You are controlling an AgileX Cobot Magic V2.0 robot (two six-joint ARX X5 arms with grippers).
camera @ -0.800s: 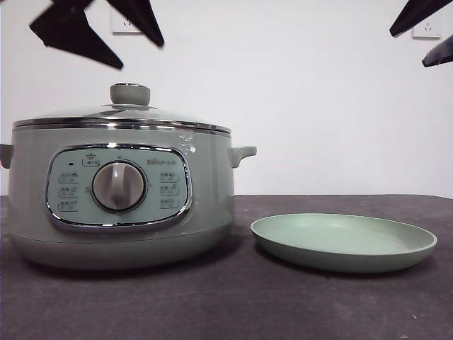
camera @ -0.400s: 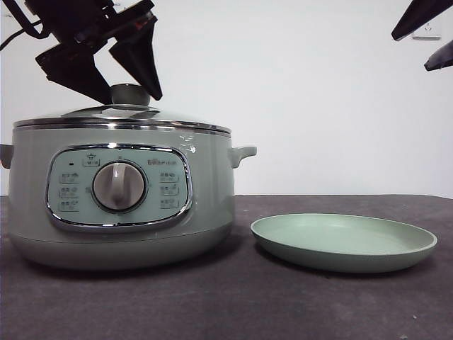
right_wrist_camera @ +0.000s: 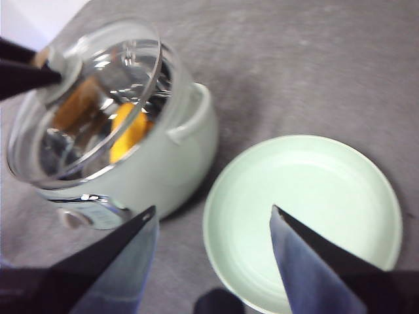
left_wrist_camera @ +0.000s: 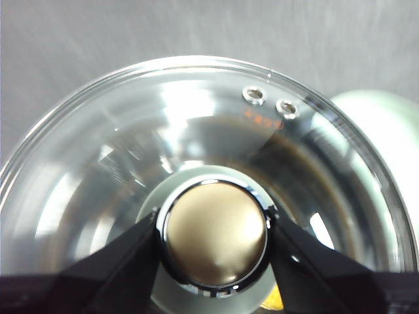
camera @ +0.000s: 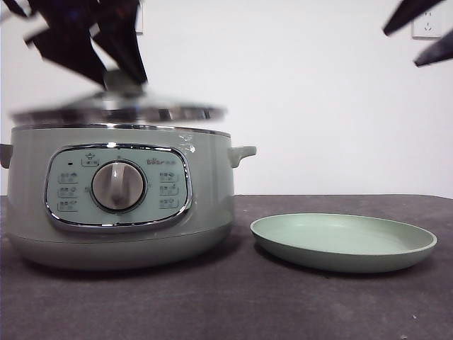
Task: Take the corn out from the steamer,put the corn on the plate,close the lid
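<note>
The steamer (camera: 120, 205) stands at the left of the table. My left gripper (camera: 124, 79) is shut on the knob (left_wrist_camera: 213, 235) of the glass lid (camera: 117, 112) and holds the lid just above the steamer's rim, blurred by motion. In the left wrist view my left gripper (left_wrist_camera: 213, 227) clamps the knob from both sides. The right wrist view shows the lid (right_wrist_camera: 85, 98) tilted over the steamer (right_wrist_camera: 183, 163) with the orange-yellow corn (right_wrist_camera: 127, 131) inside. The plate (camera: 343, 241) sits to the right, bare. My right gripper (right_wrist_camera: 211, 214) is open, high above the plate (right_wrist_camera: 308, 209).
The dark table (camera: 233, 304) runs in front of the steamer and plate. A white wall with sockets (camera: 427, 27) stands behind. The right gripper's jaws (camera: 400, 49) show only as dark tips at the top right corner.
My left gripper came down onto the lid's knob, closed on it and lifted the lid off the steamer's rim. The right gripper has barely moved.
</note>
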